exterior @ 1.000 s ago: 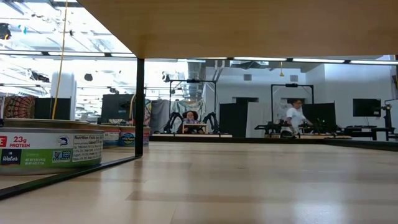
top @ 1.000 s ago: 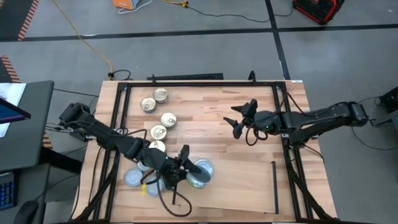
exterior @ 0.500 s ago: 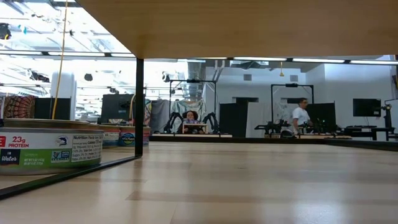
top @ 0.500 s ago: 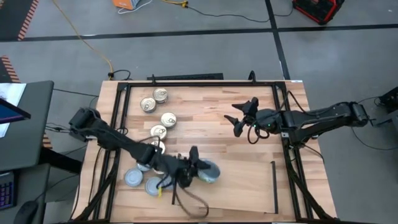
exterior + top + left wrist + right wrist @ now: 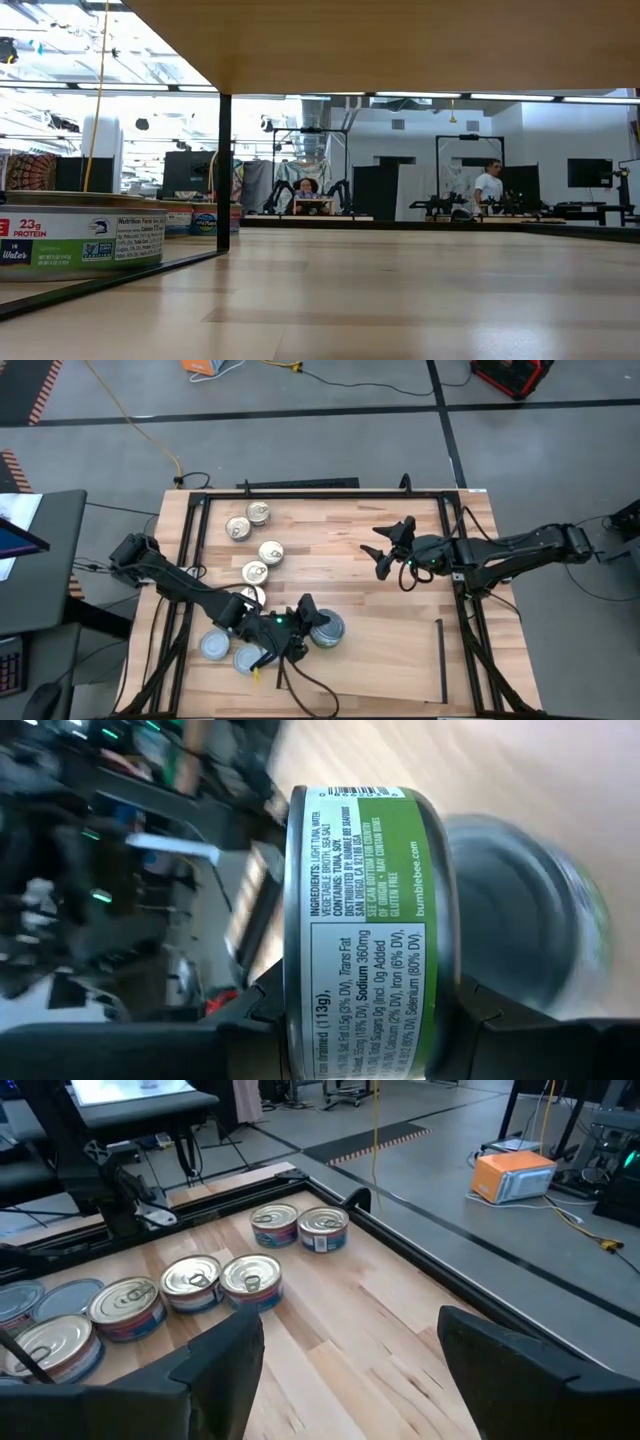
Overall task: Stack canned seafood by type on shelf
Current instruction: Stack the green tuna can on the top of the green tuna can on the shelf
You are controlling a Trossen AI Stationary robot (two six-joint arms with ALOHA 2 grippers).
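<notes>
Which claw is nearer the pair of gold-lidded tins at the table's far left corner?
Left claw, though neither is close: it grips a green-labelled tin on the near side of the pair; the right claw hangs open farther off.

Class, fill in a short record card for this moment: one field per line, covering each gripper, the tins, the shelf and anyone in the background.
left gripper: over the table's near edge, jaws shut on a green-labelled tin
right gripper: waiting above the table's right half, jaws open, holding nothing
gold-lid tins: six loose on the tabletop's left part, all upright
silvery-blue tins: lying at the near left
shelf: pale board at the table's near side
background: a person standing far across the room
</notes>
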